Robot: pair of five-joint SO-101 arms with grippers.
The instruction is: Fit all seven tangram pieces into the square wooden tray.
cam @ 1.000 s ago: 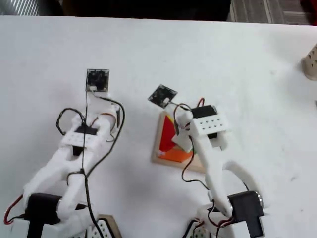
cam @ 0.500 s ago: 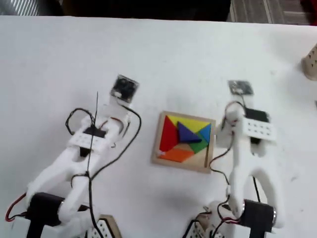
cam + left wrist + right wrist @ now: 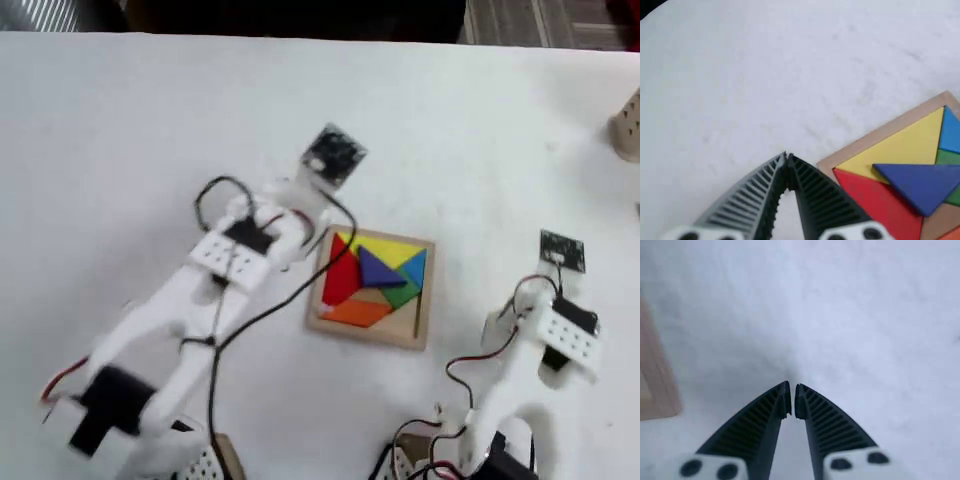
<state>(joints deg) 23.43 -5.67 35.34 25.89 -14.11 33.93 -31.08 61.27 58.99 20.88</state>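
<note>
The left arm leans in over the white desk (image 3: 150, 120), its pincer (image 3: 787, 165) pressed together at the tips and poised just outside one corner of the square wooden tray (image 3: 362, 329); whether the tips touch the desk cannot be told. The right arm sits well apart from the tray on its other side, its pincer (image 3: 792, 401) likewise all but pressed together, pinching nothing.

Inside the tray lie the red piece (image 3: 342, 275), the yellow piece (image 3: 385, 247), the light blue piece (image 3: 416, 268), the green piece (image 3: 405, 293) and the orange piece (image 3: 358, 312); the dark blue triangle (image 3: 920, 182) appears to ride over its neighbours rather than sit flush, and a tan patch (image 3: 375, 297) beneath its point may be bare wood or a seventh piece; the views do not settle it.

The job looks nearly done, with seating the blue triangle the likely step in hand. It calls for a closed pincer used as a pusher: come in low and level over the rim, press the triangle's raised edge gently toward the gap, and stop once it drops; too hard a shove could skate the whole tray across the desk or tip the red piece out, so the tray may want steadying from the right side.
</note>
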